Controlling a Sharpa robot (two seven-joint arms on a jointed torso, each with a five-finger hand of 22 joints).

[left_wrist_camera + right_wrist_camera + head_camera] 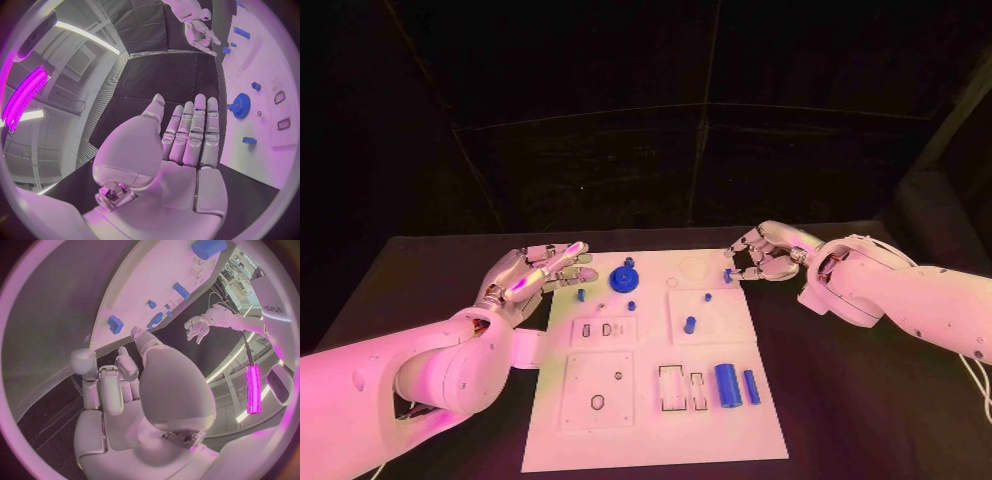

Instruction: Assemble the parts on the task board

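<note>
The white task board lies in the middle of the black table. Near its far edge stands a blue gear, also seen in the left wrist view. My left hand hovers at the board's far left corner, fingers straight and spread, palm empty. My right hand is at the far right corner with fingers partly bent. A small blue piece sits on the board just under its fingertips; I cannot tell whether they touch it.
Small blue pegs dot the board's middle. A thick blue cylinder and a thinner one lie at the near right beside empty slots. Black table surrounds the board.
</note>
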